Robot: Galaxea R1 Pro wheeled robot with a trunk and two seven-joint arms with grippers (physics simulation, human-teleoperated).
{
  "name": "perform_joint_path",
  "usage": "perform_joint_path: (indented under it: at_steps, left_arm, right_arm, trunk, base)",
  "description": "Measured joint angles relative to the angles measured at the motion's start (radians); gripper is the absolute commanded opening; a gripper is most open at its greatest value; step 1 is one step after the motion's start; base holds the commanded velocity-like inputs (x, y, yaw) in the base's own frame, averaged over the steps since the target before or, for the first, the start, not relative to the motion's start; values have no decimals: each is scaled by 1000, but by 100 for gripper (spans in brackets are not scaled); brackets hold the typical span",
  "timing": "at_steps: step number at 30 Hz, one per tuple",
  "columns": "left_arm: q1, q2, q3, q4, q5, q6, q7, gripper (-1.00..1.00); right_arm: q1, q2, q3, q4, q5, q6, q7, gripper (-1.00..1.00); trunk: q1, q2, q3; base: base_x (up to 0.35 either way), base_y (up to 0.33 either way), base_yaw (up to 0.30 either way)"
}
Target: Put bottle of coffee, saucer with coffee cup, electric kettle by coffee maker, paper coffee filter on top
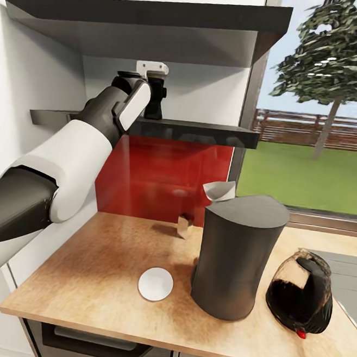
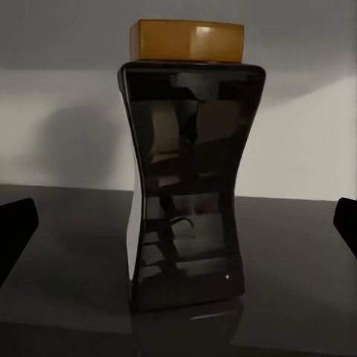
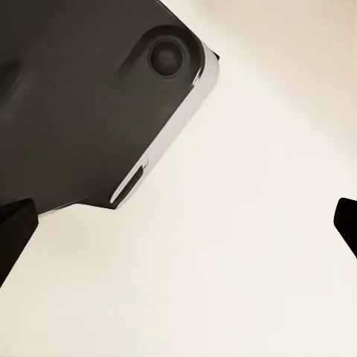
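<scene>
Left arm: reaches up to the kitchen shelf [image 1: 205,132]. The left gripper [image 2: 178,223] is spread wide; its dark fingertips [image 2: 16,223] sit at either border of the left wrist view, with the bottle of coffee [image 2: 190,186] between them, untouched.

Bottle of coffee: upright on the shelf, near its middle, tan cap on top.

Kitchen countertop [image 1: 81,284], left to right:
- Saucer [image 1: 155,284]: flat, near the front edge, left of the coffee maker and apart from it. No cup on it.
- Small clear item with brown base [image 1: 184,226]: toward the back edge.
- Coffee maker [image 1: 236,255]: upright, mid-counter.
- Paper coffee filter [image 1: 220,191]: at the coffee maker's top rear rim; resting on it or behind it, cannot tell.
- Electric kettle [image 1: 301,291]: just right of the coffee maker, near the front edge.

Right gripper [image 3: 178,223]: spread apart, nothing between the tips; a dark panel [image 3: 82,97] and pale surface lie ahead.

Risks, as judged:
- The bottle is waisted and glossy; closing off-centre could tip it or push it back along the shelf.
- A loose hold could let it slip on the way down onto the saucer or coffee maker below.
</scene>
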Motion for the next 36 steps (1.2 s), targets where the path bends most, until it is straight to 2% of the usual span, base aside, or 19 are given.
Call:
perform_joint_path:
  at_steps: [36]
  left_arm:
    - [0,0,-2,0,-1,8,0,100]
  right_arm:
    - [0,0,0,0,0,0,-2,100]
  trunk:
    - [0,0,0]
  base:
    - [55,0,0]
